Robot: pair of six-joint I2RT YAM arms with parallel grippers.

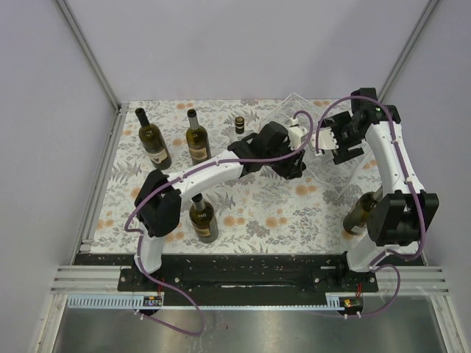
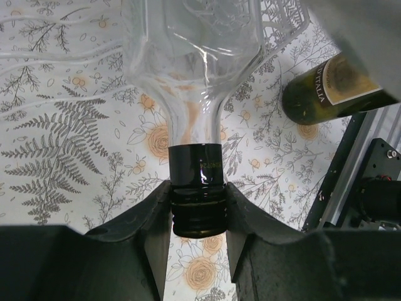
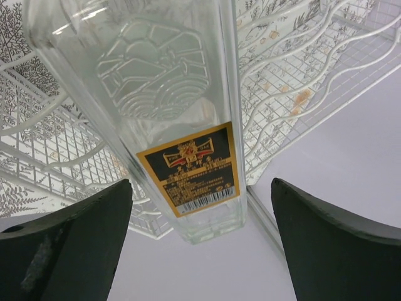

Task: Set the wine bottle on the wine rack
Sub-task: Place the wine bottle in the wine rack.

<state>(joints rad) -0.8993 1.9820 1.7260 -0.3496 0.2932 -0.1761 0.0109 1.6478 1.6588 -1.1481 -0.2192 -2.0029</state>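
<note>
Floral table (image 1: 250, 202): dark bottles (image 1: 154, 143), wine rack (image 3: 301, 69)

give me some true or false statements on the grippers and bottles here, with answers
1. The left gripper is shut on the clear bottle's capped neck. True.
2. The right gripper is clamped on that bottle. False: it is open, and its fingers stand apart from the bottle on either side.
3. The clear bottle carries a black and gold label. True.
4. Only one dark bottle is in view. False: the top view shows several dark bottles.
5. The rack is solid dark wood. False: it is see-through, with thin curved ribs.
</note>
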